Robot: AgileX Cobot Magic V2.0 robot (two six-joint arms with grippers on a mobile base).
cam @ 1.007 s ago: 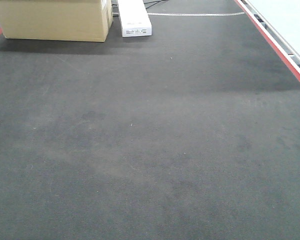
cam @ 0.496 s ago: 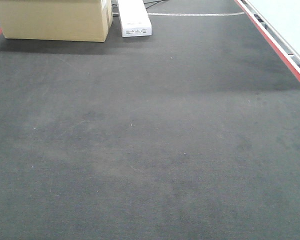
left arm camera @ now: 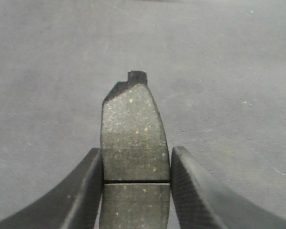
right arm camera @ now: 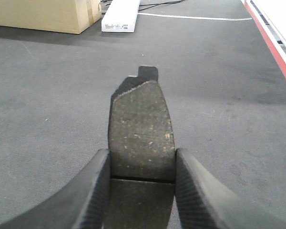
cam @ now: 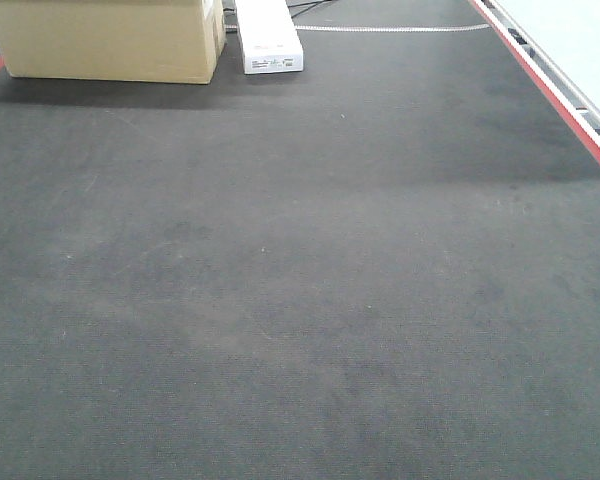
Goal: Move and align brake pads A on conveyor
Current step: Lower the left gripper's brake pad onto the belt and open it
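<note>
Ahead, I see the conveyor (cam: 310, 300) wide open, cardboard box (cam: 110, 40) and white box (cam: 270, 40) at its far end, red strip (cam: 550, 95) along its right. Left wrist: my left claw (left arm camera: 136, 164) clamps a brake pad (left arm camera: 133, 126) at its groove. Right wrist: my right claw (right arm camera: 142, 164) clamps a second brake pad (right arm camera: 142, 124), above the belt.

Left pincer (left arm camera: 136, 152): brake pad (left arm camera: 133, 124) between jaws, over conveyor (left arm camera: 238, 71). Right pincer (right arm camera: 142, 152): second brake pad (right arm camera: 142, 119) likewise; carton (right arm camera: 43, 14) and long box (right arm camera: 120, 16) far ahead-left, on conveyor.
</note>
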